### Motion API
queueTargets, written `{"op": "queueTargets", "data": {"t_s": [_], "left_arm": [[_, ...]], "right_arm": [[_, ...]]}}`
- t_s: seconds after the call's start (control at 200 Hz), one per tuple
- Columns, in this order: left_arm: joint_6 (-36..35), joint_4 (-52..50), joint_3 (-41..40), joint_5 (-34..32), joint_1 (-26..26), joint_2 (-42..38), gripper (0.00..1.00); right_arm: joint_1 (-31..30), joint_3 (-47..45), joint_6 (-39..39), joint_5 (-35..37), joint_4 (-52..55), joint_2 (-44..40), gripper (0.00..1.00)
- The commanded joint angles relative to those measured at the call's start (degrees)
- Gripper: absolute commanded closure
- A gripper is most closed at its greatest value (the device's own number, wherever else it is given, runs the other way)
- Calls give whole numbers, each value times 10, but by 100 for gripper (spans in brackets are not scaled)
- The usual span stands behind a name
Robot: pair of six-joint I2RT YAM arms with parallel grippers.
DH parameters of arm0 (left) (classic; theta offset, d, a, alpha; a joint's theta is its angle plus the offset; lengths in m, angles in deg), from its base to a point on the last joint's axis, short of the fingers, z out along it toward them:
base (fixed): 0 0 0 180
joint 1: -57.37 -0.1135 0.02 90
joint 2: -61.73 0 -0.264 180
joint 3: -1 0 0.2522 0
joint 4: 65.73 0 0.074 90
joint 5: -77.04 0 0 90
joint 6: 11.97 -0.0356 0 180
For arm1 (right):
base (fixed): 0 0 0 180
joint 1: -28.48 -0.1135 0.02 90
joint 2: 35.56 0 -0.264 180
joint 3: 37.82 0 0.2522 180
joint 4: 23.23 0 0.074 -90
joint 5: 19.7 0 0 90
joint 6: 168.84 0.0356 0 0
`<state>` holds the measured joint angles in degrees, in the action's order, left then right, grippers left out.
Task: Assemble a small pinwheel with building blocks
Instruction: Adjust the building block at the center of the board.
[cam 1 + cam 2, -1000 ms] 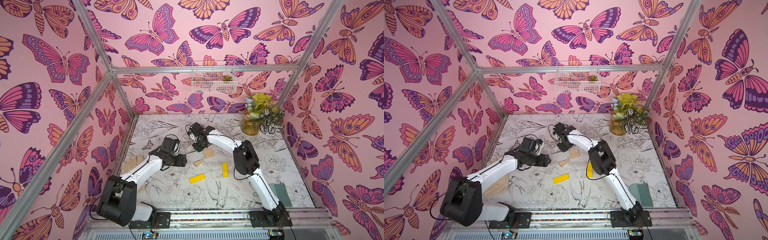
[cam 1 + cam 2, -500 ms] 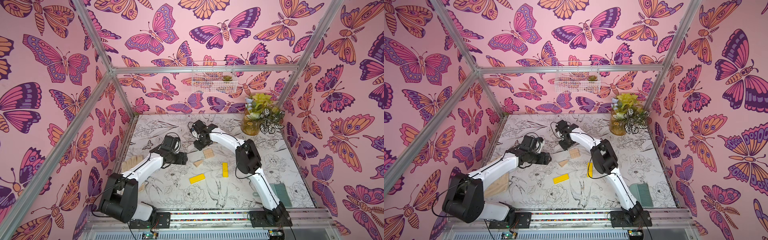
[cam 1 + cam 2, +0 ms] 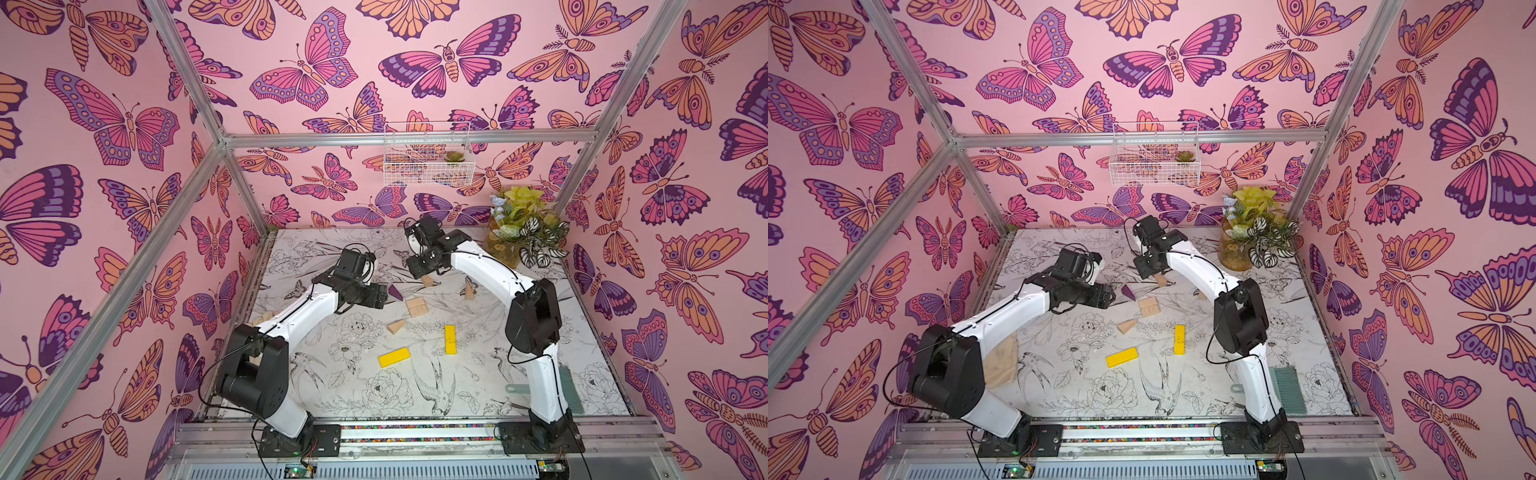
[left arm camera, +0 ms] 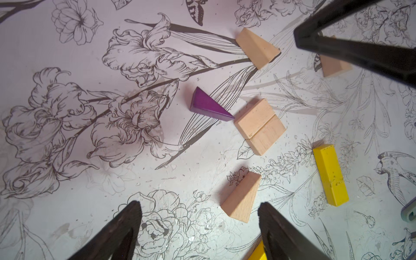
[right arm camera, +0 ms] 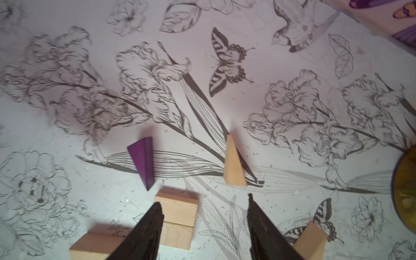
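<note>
Since the pinwheel is meant to lie flat, every piece rests on the flower-printed counter (image 3: 332, 374) and neither arm holds anything. The hub is laid out: two tan rectangular wooden blocks (image 4: 258, 126) lie side by side, touching, so that together they make a square near the middle. The dark purple wooden wedge (image 4: 208, 105) points its sharp tip at one corner of that square, just beside it; I judge it is set there as a first blade. The far tan wooden wedge (image 5: 233, 166) lies near the hub but apart from it, so it probably needs closing up. The near tan wooden wedge (image 4: 242, 198) waits on the hub's opposite side, and a third tan wooden wedge (image 3: 469, 291) sits farther off towards the right arm. One yellow wooden bar (image 3: 394, 357) and a second yellow wooden bar (image 3: 450, 339) lie separately at the front, not yet joined into a stem.

The left tool (image 4: 199, 203) hangs just beside the purple wedge, jaws spread wide and empty. The right tool (image 5: 203, 200) hovers over the hub's far edge, jaws parted with nothing held between them, likely placed to nudge or take the far wedge.
</note>
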<state>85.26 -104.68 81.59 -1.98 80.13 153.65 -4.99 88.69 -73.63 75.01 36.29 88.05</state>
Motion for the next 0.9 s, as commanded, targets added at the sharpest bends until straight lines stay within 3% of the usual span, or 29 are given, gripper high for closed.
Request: {"op": "queueTargets", "data": {"t_s": [0.0, 0.22, 0.691, 0.897], "left_arm": [[-33, -21, 35, 1, 4, 29, 15], [-43, -34, 76, 6, 18, 66, 15], [-48, -35, 53, 7, 43, 52, 15], [-45, -34, 42, 4, 44, 43, 15]], "right_arm": [[10, -32, 37, 31, 11, 15, 38], [19, -19, 59, 51, 21, 67, 36], [20, 113, 13, 43, 30, 165, 31], [20, 150, -9, -7, 33, 196, 33]]}}
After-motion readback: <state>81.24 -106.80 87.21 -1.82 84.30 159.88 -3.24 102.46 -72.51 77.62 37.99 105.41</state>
